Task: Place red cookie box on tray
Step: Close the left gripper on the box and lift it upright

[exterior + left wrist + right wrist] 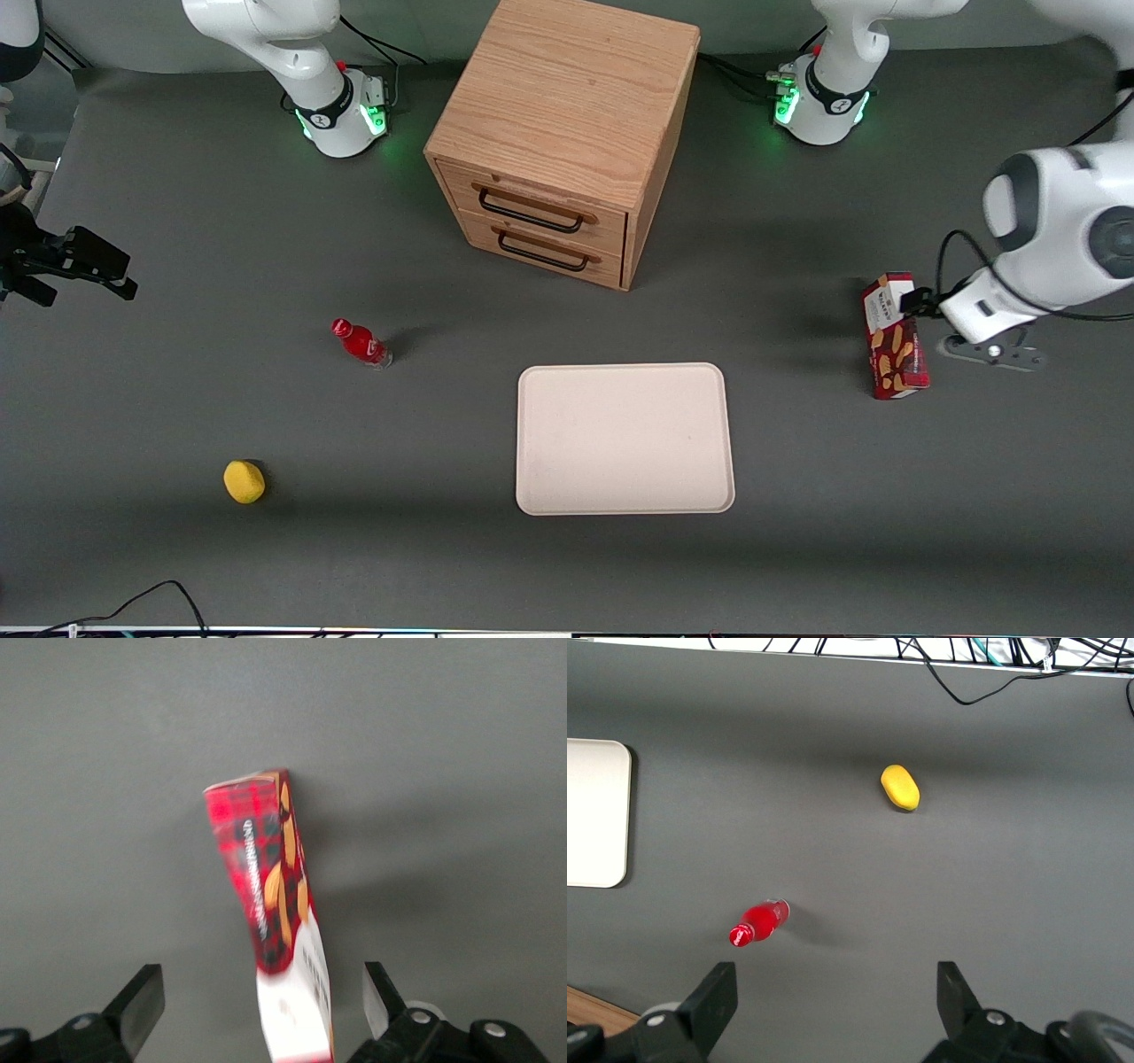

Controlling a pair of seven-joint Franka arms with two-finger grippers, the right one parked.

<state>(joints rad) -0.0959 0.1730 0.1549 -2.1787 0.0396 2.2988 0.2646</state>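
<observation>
The red cookie box [895, 341] lies on its long narrow side on the grey table toward the working arm's end, its white label end away from the front camera. It also shows in the left wrist view [270, 877]. My left gripper [909, 303] is above the box. In the left wrist view the gripper [262, 990] is open, with one finger on each side of the white end and a gap on both sides. The cream-white tray [625, 439] lies flat on the table, apart from the box, nearer the front camera than the cabinet.
A wooden two-drawer cabinet [567, 133] stands farther from the front camera than the tray. A small red bottle [361, 343] and a yellow lemon-like object [244, 481] lie toward the parked arm's end. Cables run along the table's front edge.
</observation>
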